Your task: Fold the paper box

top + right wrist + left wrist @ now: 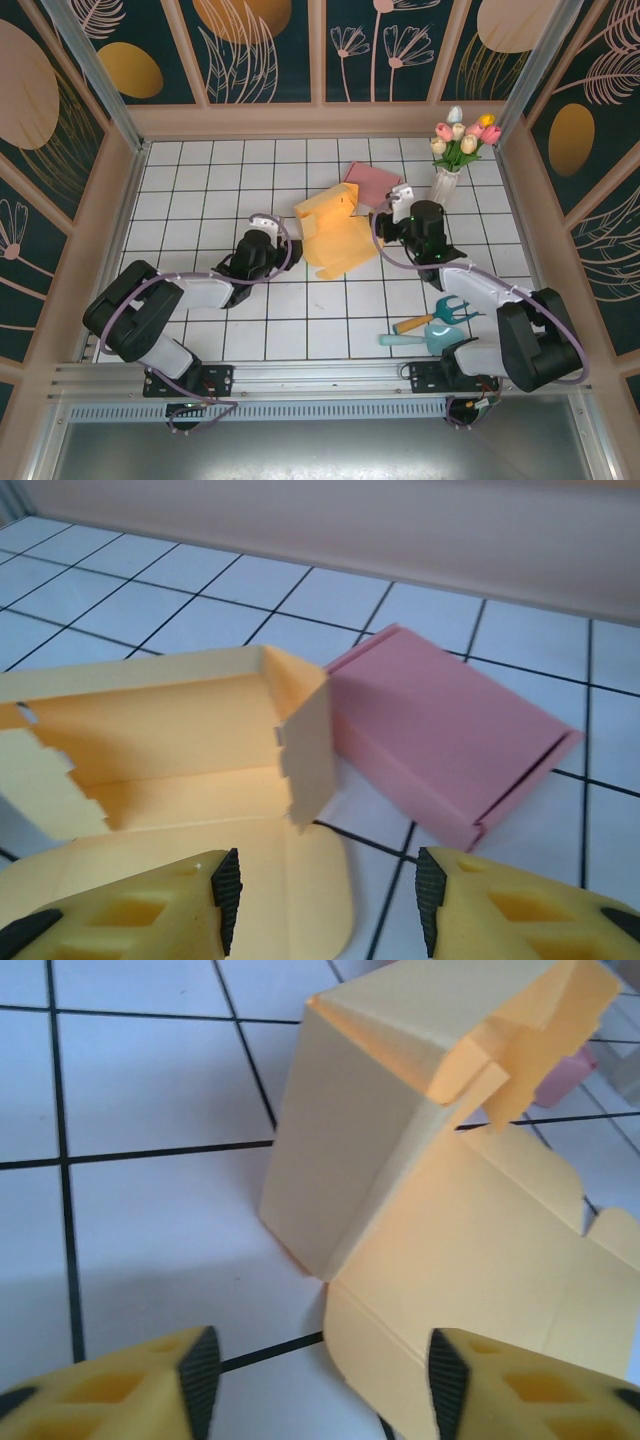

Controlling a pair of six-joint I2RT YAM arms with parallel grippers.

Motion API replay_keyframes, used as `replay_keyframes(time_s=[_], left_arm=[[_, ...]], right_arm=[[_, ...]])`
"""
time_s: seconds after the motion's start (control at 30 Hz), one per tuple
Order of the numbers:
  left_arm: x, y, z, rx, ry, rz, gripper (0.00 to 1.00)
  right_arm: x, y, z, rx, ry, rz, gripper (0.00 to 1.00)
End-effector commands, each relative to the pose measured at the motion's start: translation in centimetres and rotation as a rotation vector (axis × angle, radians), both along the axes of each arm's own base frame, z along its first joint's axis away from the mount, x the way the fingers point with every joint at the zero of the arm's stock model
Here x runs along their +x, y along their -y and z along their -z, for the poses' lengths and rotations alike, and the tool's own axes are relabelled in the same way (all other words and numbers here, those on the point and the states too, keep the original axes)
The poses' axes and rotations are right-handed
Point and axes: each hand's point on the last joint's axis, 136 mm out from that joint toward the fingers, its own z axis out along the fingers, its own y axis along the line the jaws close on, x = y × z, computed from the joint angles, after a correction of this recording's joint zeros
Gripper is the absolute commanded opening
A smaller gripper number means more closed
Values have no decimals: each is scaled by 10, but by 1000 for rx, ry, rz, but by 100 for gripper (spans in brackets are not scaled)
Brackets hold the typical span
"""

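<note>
Lying half-folded on the tiled table (200,170), the yellow paper box (335,235) sits between both tools — left gripper (315,1370) just short of its upright wall, right gripper (325,895) over its flat flap; both jaws parted, apparently holding nothing; pink box (450,740) beside it

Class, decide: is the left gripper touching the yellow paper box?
Cannot tell. In the left wrist view, one finger of the open left gripper overlaps a flat flap of the yellow paper box; contact or clearance is unclear.
</note>
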Motion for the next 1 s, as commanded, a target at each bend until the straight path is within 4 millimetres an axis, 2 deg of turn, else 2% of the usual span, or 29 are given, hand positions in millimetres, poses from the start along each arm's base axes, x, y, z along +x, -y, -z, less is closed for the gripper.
replay_keyframes(time_s=[0.0,0.1,0.13,0.23,0.33,0.5,0.67,0.83,0.97], left_arm=[[9,15,-25,-37,119,57,65],[22,27,-18,-14,113,72,86],[28,28,-15,-5,112,62,98],[48,21,-10,58,126,-24,98],[62,20,-2,113,117,-65,94],[68,21,6,146,123,-67,88],[72,18,16,185,117,-78,85],[71,17,20,204,120,-73,83],[70,15,20,216,123,-78,81]], right_arm=[[14,5,-23,61,18,-3,53],[15,6,-23,79,35,-25,53],[14,4,-23,85,41,-40,53],[15,-5,-21,92,56,-90,53],[27,-13,-15,69,49,-124,53],[58,-29,3,56,-49,-163,49],[84,-49,-2,129,-88,-136,48],[104,-70,-3,118,-96,-128,48],[113,-88,7,96,-123,-146,48]])
